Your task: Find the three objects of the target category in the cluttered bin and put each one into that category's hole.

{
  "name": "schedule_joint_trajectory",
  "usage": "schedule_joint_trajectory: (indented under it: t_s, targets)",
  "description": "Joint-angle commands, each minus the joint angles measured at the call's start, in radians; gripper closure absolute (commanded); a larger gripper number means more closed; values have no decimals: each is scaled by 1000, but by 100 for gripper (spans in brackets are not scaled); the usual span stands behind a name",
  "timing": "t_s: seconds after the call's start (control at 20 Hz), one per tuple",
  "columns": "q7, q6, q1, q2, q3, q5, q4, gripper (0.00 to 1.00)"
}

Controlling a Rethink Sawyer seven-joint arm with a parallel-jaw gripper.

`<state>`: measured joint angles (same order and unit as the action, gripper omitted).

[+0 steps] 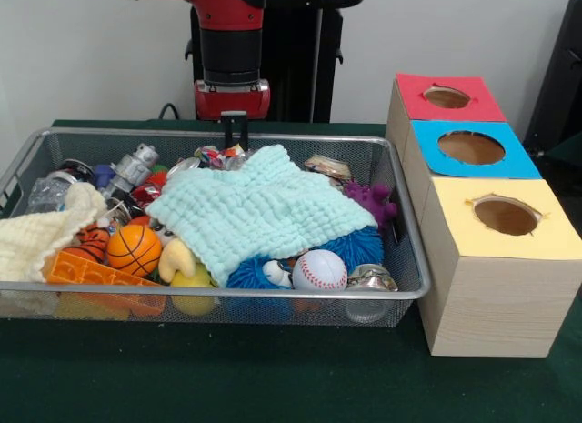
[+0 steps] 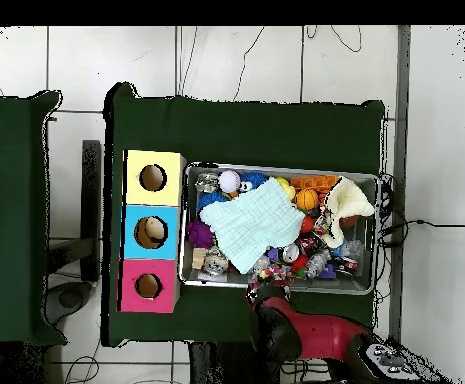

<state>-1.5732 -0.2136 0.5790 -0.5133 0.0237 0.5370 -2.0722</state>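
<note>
Green cloth covers the worktop [image 1: 273, 387], and a wire bin [image 1: 218, 291] full of toys sits on it beside a box [image 1: 496, 287] with red, blue and yellow holes. No toy shows in any hole, so I think all three are left to find. A pale blue cloth [image 1: 264, 209] lies slanted across the bin's middle, hiding things. The tool [image 1: 235, 130] hangs at the bin's back edge; I cannot tell if it is apart or holding anything.
</note>
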Motion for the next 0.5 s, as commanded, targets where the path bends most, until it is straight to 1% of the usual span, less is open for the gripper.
schedule_joint_trajectory:
  t_s: [0.05,0.15,0.3,0.5]
  targets:
    - [-138,117,-9,-106,146,-32,-3,100]
    - [-126,179,-18,-164,164,-60,-3,100]
    - [-108,260,-22,-222,188,-86,0,100]
    - [-103,339,-36,-298,205,-122,-3,100]
